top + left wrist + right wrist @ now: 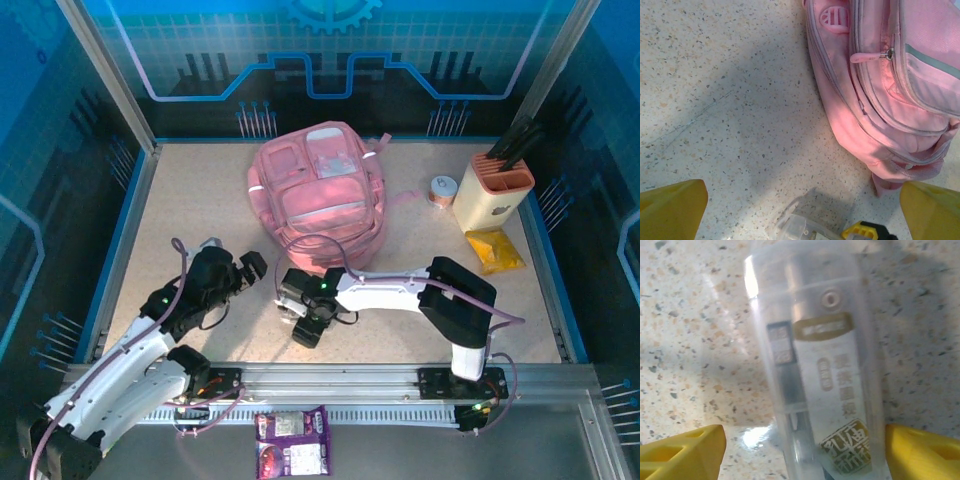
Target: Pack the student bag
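Purple packets lie at the near edge, in front of the arms' rail. Beyond them, on the speckled table, the left gripper sits left of centre. In its wrist view its yellow fingers are spread wide with part of a clear case and the right gripper showing between them.

Just to its right, the right gripper reaches in from the right side. In its wrist view the fingers stand apart on either side of a clear case with a gold-printed label. A gap shows on the left side, while the right finger is at the case's edge, so it is not yet pinched. The case lies flat on the table.

Past both grippers, the pink bag lies at the middle of the table toward the back, its zips closed in the left wrist view.

Far right, well apart from the bag, are a yellow packet, a cream holder with dark tools, and a small roll.
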Tool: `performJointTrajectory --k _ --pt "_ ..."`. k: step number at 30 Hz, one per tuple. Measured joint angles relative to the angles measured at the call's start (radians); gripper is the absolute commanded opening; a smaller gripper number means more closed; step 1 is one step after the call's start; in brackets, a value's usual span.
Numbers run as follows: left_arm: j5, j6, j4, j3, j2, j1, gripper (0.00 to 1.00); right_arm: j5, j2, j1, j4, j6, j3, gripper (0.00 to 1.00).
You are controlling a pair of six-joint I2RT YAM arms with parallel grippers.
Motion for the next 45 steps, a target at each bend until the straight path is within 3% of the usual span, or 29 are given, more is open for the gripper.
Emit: performJointTrajectory --k 4,25,32,38,45 --pt "0.0 0.0 0.004 0.0 0.01 0.0 0.99 0.038 0.0 0.016 -0.021 0.036 -0.006 0.66" --pt "0.001 0.0 0.037 0.003 0.089 0.0 0.99 0.051 0.0 0.019 -0.018 0.051 -0.016 0.34" --pt "-0.003 0.018 0.026 0.023 0.102 0.0 0.99 0.05 -0.02 0.013 -0.011 0.063 -0.034 0.33" --pt "-0.052 0.161 0.051 0.102 0.123 0.0 0.99 0.014 -0.139 -0.042 -0.033 0.094 -0.097 0.34" --pt "-0.134 0.47 0.203 0.189 0.299 0.0 0.99 -0.029 -0.352 -0.224 -0.094 0.147 -0.143 0.36"
